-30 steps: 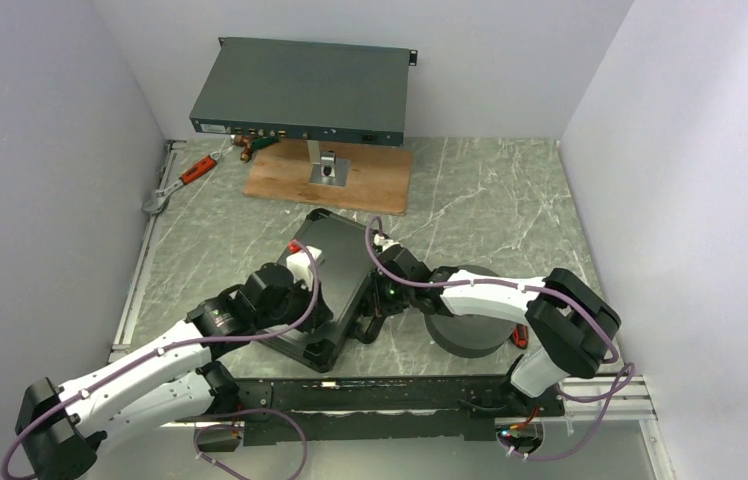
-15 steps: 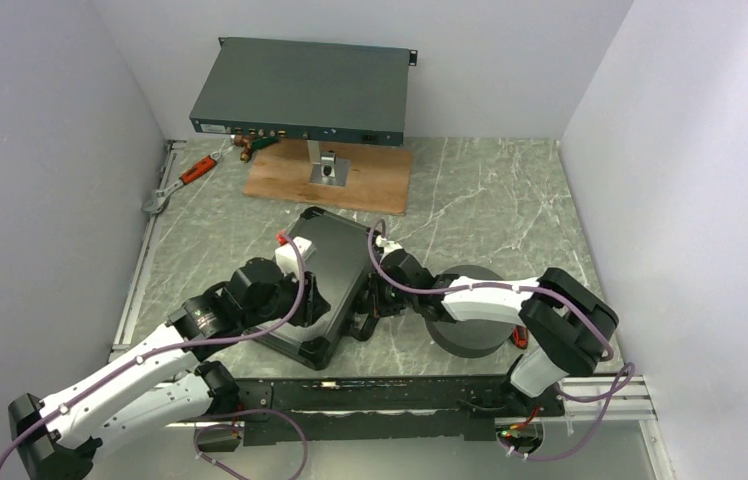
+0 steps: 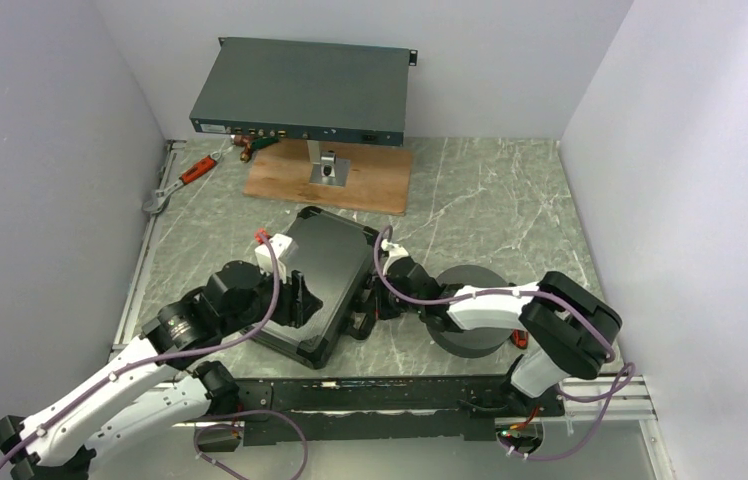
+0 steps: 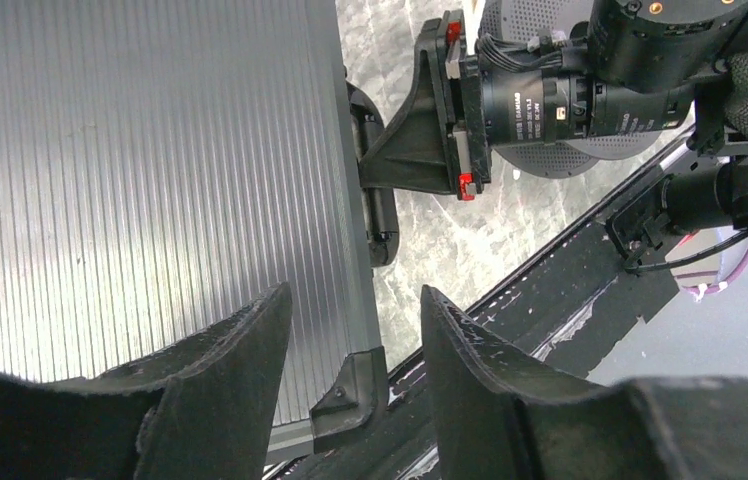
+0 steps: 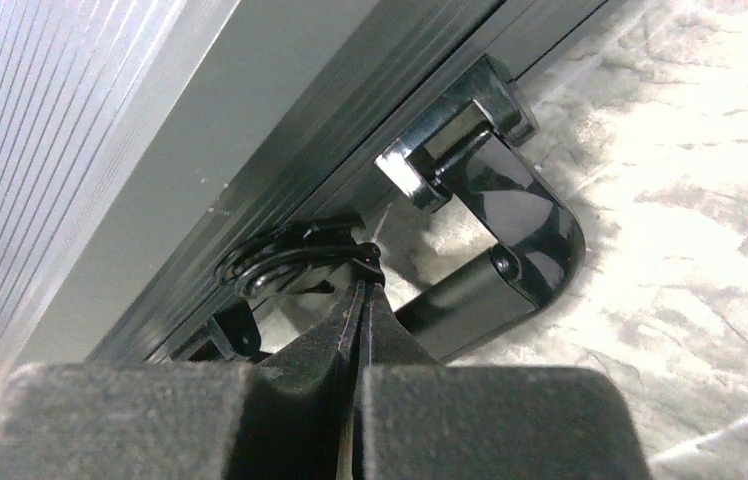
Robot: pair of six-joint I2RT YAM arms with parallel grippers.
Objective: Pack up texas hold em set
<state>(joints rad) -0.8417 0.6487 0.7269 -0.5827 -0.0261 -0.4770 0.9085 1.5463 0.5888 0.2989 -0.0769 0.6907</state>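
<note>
Mid-table, briefcase (image 3: 328,262) lengthwise roughly near-far, handle (image 5: 520,240) rightward

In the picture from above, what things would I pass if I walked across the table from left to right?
red-handled wrench → black briefcase → dark grey disc

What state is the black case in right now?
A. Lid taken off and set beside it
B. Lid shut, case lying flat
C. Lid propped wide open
B: seen from above, the briefcase lies flat with its ribbed lid down, and the right wrist view shows lid and base meeting beside the handle.
</note>
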